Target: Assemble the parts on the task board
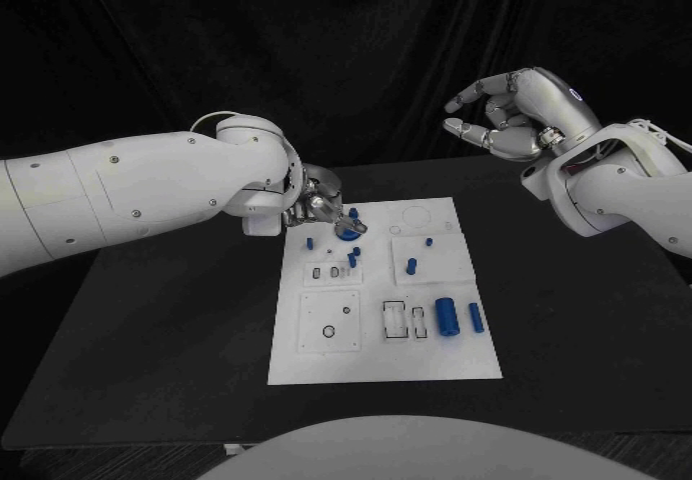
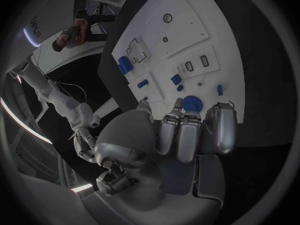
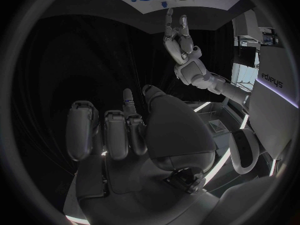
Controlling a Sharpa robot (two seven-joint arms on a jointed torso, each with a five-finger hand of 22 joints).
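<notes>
Board [image 1: 387, 345] lies mid-surface [image 1: 159, 340], long side running away from robot. Blue parts sit on it: big cylinder [image 1: 447, 316] w/ slim bar [image 1: 476, 318] just beside it, near the board's right edge; short peg [image 1: 411, 266] in the raised square plate further back; a few small pegs [image 1: 352, 260] near the far left corner; tiny peg [image 1: 428, 241] toward the far edge. Near-left square plate has a small black ring [image 1: 329, 332]; black-outlined slots [image 1: 394, 319] lie between that plate and the big cylinder.

L hand [image 1: 320, 208] is over the board's far left corner, fingers part open above a blue round part [image 1: 351, 229]; in L wrist view that part [image 2: 192, 104] lies on the board beyond the fingertips [image 2: 179, 119], so hand isn't grasping it.

R hand [image 1: 508, 115] is raised well clear of the surface, off the far right corner, fingers loosely curled w/ nothing in them; R wrist view shows fingers [image 3: 115, 132] apart, released.
</notes>
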